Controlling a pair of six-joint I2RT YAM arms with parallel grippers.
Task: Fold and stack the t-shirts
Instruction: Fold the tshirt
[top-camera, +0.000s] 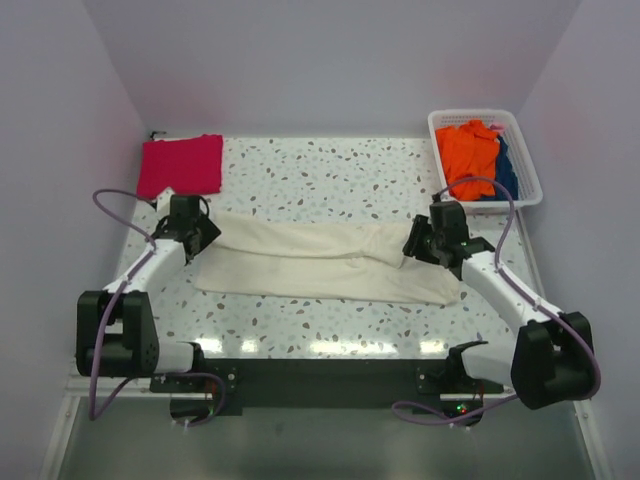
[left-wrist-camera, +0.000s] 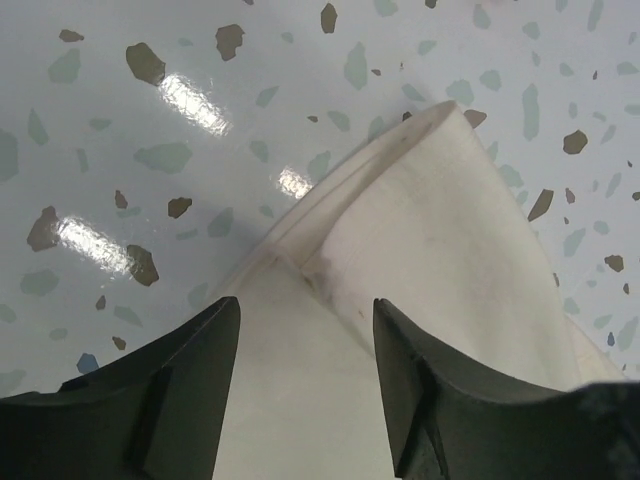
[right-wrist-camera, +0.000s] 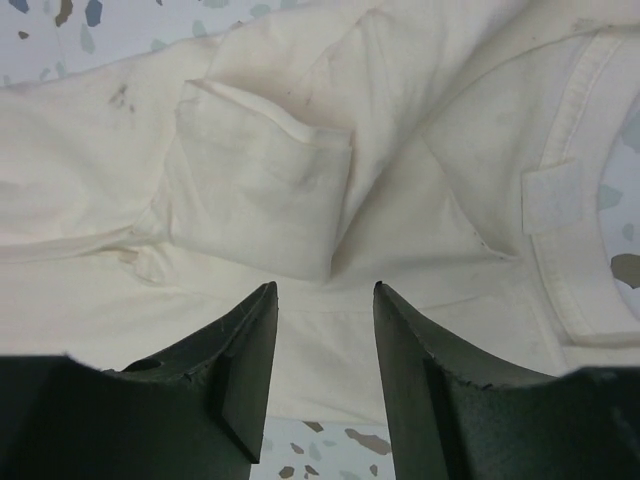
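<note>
Cream shirt (top-camera: 320, 262) lies mid-table, folded into a long band running left to right between the two arms. The right half is rumpled.

Pink shirt (top-camera: 181, 165) is folded flat at the far left corner of the table (top-camera: 330, 170), not touching the cream one.

Left gripper (top-camera: 196, 231) is at the band's left end. The wrist view shows the jaws well apart, a folded corner of cloth in the gap below, nothing pinched.

Right gripper (top-camera: 415, 243) is over the bunched right part. Its jaws are apart, a narrower gap, holding nothing. Beneath it are a sleeve fold (right-wrist-camera: 260, 190) and the collar (right-wrist-camera: 590, 200).

Basket (top-camera: 485, 116) sits at the far right corner, with orange cloth (top-camera: 468, 155) and blue cloth (top-camera: 506, 170) inside.
</note>
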